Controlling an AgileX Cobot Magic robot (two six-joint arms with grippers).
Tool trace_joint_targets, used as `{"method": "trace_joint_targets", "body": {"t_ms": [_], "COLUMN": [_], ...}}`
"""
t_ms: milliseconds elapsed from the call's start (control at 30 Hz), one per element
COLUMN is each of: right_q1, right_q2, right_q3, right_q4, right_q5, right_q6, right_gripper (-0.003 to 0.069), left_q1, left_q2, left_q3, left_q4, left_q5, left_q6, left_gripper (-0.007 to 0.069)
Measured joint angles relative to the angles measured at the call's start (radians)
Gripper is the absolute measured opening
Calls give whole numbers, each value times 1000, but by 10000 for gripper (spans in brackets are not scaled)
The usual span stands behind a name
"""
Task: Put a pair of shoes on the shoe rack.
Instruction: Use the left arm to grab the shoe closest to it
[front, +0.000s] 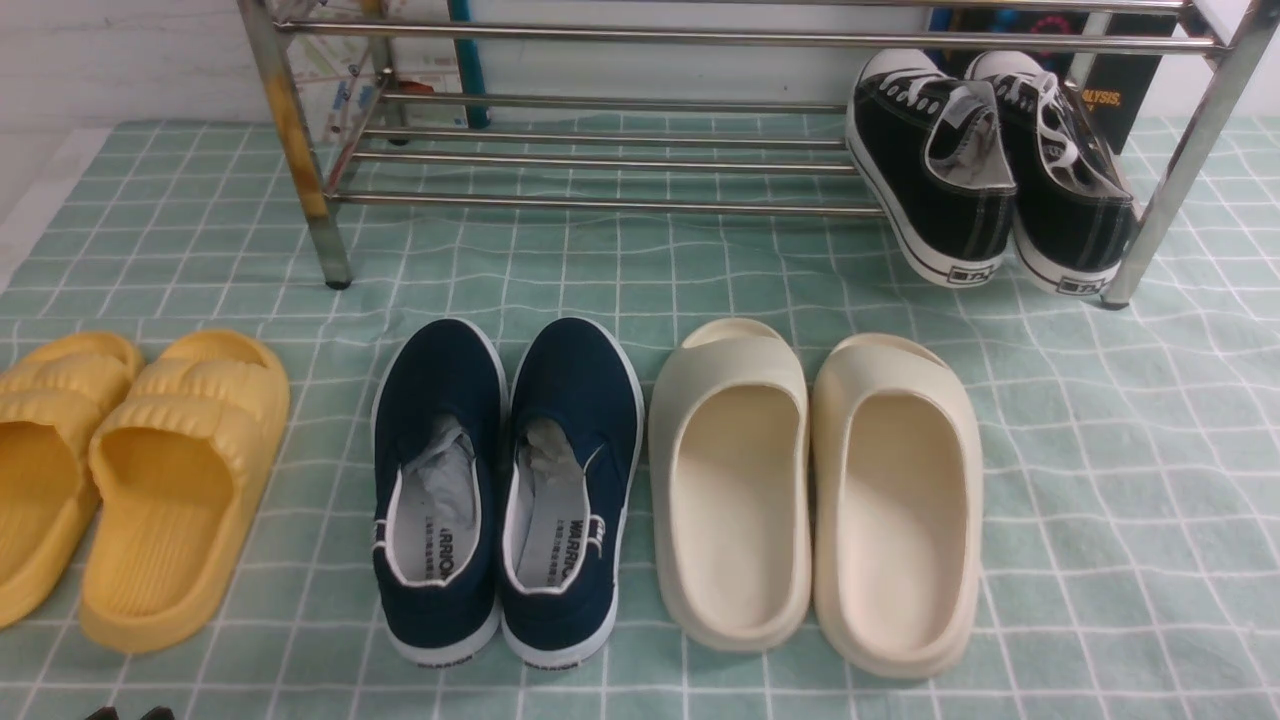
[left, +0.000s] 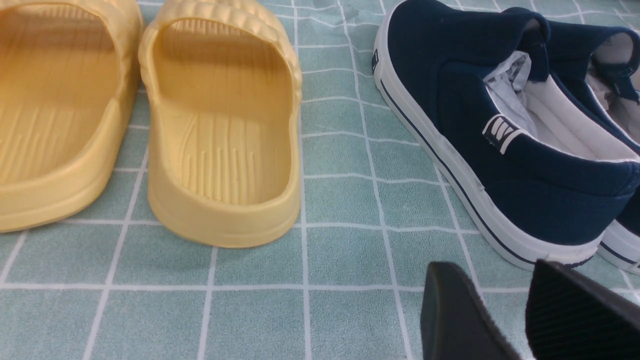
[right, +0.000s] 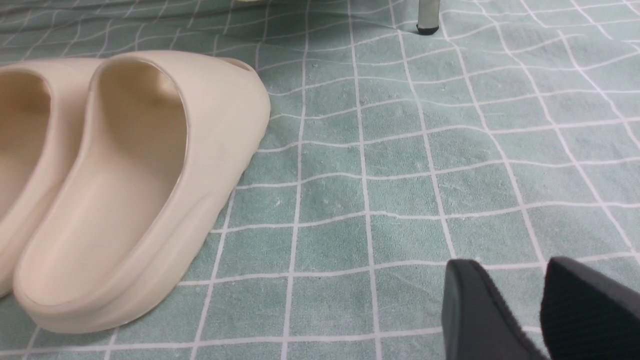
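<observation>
Black sneakers (front: 985, 165) sit on the right end of the shoe rack (front: 600, 203), heels over its front bar. On the tabletop (front: 1100, 450) before it lie navy shoes (front: 505, 490), between yellow slippers (front: 130, 480) and cream slippers (front: 815, 495). The left hand (left: 495, 280) and right hand (right: 505, 272) hover low, fingers slightly apart, empty

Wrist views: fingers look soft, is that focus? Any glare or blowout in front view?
Front view: even, soft light; bright glints on the chrome metal shoe rack, nothing blown out. Left wrist view: left gripper sits close to the lens with soft edges; yellow ribbed rubber slippers are sharp. Right wrist view: right gripper is likewise soft; cream foam slipper is sharp.
</observation>
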Motion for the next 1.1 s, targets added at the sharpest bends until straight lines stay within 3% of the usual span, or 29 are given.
{"method": "trace_joint_targets", "body": {"t_ms": [333,500,933,1100], "right_q1": [0,0,0,0], "right_q2": [0,0,0,0], "right_q3": [0,0,0,0], "right_q4": [0,0,0,0], "right_q5": [0,0,0,0], "right_q6": [0,0,0,0], "right_gripper": [239,239,239,239], "left_q1": [0,0,0,0], "left_q2": [0,0,0,0], "left_q3": [0,0,0,-19], "left_q4": [0,0,-11,-86], "left_q5": [-20,-131,-683,-971], "left_q6": [0,0,-9,-172], "left_gripper": [239,239,239,231]}}
